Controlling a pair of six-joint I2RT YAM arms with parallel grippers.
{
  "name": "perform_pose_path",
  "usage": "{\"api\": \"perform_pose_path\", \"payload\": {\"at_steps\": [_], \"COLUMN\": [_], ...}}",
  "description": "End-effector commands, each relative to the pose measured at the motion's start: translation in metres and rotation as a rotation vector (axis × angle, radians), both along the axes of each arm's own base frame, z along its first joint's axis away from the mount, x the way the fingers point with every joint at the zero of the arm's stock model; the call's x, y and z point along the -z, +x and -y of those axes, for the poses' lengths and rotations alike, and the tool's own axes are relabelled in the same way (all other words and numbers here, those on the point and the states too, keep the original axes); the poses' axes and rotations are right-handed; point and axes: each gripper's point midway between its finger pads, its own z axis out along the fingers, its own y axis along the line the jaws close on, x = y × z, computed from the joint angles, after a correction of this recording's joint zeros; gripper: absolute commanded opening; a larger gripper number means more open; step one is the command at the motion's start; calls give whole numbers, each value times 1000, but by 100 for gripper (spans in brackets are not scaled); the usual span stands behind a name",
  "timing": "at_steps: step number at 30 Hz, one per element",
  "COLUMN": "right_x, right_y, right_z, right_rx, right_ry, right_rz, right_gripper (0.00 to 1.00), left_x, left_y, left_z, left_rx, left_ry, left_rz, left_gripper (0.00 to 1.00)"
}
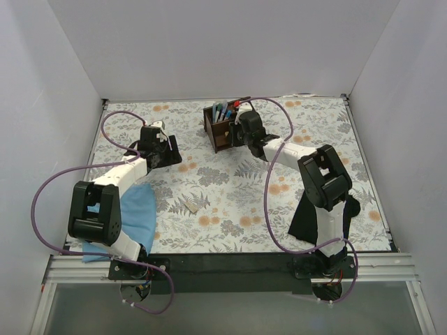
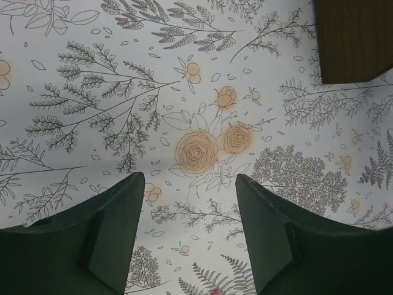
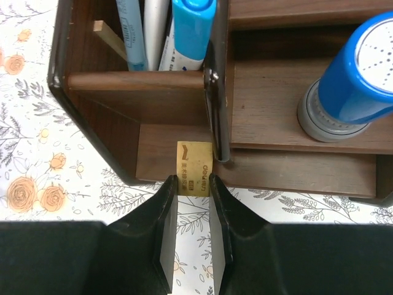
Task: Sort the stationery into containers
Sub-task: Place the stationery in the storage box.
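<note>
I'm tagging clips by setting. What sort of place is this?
Likely a robotics lab booth: white walls enclose a floral-covered table, with the left arm and right arm bolted to a metal rail.

I see the table (image 1: pixel 230 202) covered edge to edge in a white floral print, with grey ferns and orange roses (image 2: pixel 196 152) (sharpest in the left wrist view). A light-blue cloth (image 1: pixel 140 213) lies rumpled at the near left, reaching the table's near edge. A black cloth (image 1: pixel 304 216) lies at the near right, also down by the near edge. Plain white walls (image 1: pixel 223 42) box in the left, back and right. Along the near edge I get a black strip (image 1: pixel 230 262), with a metal rail (image 1: pixel 237 277) just in front.
</note>
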Motion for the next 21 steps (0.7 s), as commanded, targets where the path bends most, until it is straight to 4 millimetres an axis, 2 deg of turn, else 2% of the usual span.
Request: {"api": "perform_pose_path", "payload": {"at_steps": [1,9,10,11,15,16,18,19,21], "right_x": [-17,-3,-1,1,2,2,-2,-3,-8], "right_y": [15,15,14,12,9,7,6,5,3], "right_z": [-7,-13,-15,-14,-12,-11,-7,-7,-5], "right_rx": [51,100,99,102,105,104,109,111,113], "right_ry": [21,-12,-14,-19,-29,-32,-35,-34,-33], "right_rz": [39,31,29,26,22,20,25,27,35], "right_gripper": [1,3,14,20,36,47,54,62,66], "left_x": [-10,-10,-11,-11,-12,-11,-12,-12,-15], "left_y": [9,10,10,8,5,5,4,4,5], "left_z": [-2,-8,-8,-8,-8,-8,-8,-7,-7], "left_rx": [7,2,2,2,-3,-5,-7,-12,-12], "left_ry": [-1,1,-1,0,-10,-14,-19,-24,-29], "left_rz": [25,31,32,31,30,27,29,25,31], "left_gripper": [61,61,61,61,61,61,61,61,61]}}
